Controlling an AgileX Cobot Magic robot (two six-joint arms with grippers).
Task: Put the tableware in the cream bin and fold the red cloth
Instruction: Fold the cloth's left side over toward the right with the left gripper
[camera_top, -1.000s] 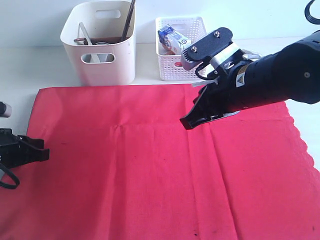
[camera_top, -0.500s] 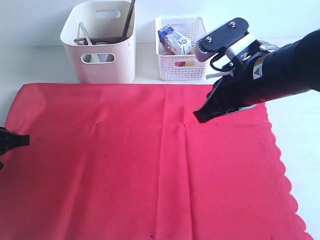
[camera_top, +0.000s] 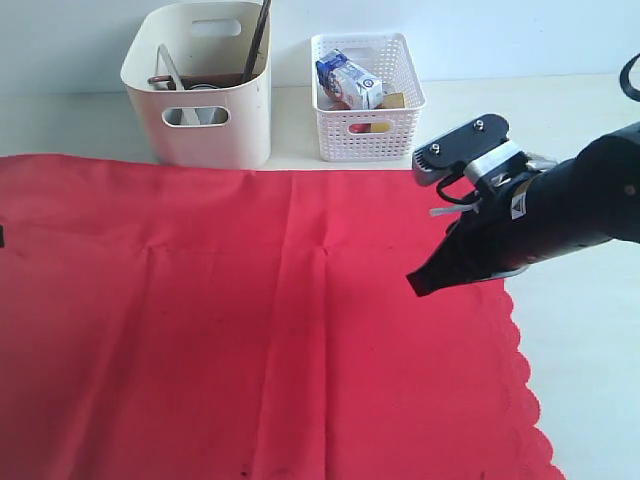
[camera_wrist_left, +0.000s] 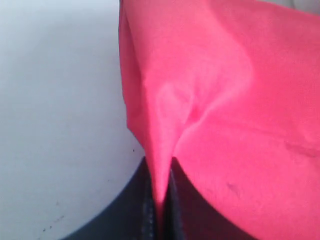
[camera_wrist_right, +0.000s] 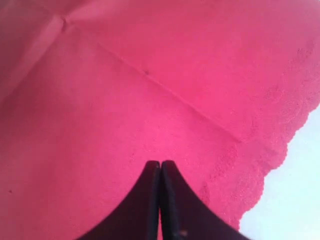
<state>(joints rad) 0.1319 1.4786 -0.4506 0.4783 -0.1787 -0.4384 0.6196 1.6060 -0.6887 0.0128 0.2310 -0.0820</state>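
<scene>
One cloth (camera_top: 250, 320) lies spread flat, long axis left-right, scalloped edge facing right. Left gripper (camera_wrist_left: 159, 200) is closed, pinching a ridge at the cloth's edge. Bin (camera_top: 215, 140) stands behind the far edge. Right gripper (camera_wrist_right: 160, 172), fingers together and holding nothing visible, hovers near the scallops.

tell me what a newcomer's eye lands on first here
The red cloth dominates, spread over most of the table. The black right gripper hangs shut above the cloth's right side near the scalloped edge, while the left gripper pinches a ridge of cloth at its edge. Behind stand the cream bin, chopsticks sticking out, and a white lattice basket.
</scene>
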